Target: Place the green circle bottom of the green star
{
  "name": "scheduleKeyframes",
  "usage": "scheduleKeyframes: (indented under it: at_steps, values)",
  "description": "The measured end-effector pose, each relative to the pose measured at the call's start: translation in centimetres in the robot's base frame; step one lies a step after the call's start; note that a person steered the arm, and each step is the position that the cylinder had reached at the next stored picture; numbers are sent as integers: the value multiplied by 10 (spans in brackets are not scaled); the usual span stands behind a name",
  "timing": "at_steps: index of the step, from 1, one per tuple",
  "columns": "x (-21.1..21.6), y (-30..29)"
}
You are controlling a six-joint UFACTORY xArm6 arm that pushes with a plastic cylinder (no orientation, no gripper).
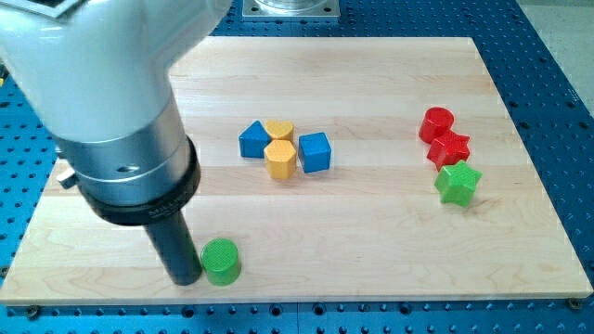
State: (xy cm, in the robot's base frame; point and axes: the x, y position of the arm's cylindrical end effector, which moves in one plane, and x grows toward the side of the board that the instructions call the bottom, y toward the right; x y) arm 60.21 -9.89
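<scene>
**Tip beside the green circle at the board's near edge**

We found our tip at the view's bottom, touching or just short of the green circle, which sat at its 3 o'clock, close to the near edge of the wooden board. We carry no pincer, only the dark rod, so there was no open or closed state to tell. The arm's large grey body filled the view's upper left.

Farther up, near the board's middle, four blocks huddled together: a yellow hexagon, a blue cube at its 3 o'clock, a blue triangle at its 10 o'clock, and a second yellow block at its 12 o'clock.

Well apart, at the view's right, the green star lay at roughly 2 o'clock from the green circle. A red star touched it at its 12 o'clock, and a red cylinder stood farthest, at 11 o'clock of the red star.
</scene>
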Motion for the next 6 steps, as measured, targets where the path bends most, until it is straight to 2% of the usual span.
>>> scheduleKeyframes:
  at_steps: [2,3,4,5,6]
  values:
    - [-6,238]
    - [-17,222]
    - [-23,275]
    - [-22,274]
    - [-6,344]
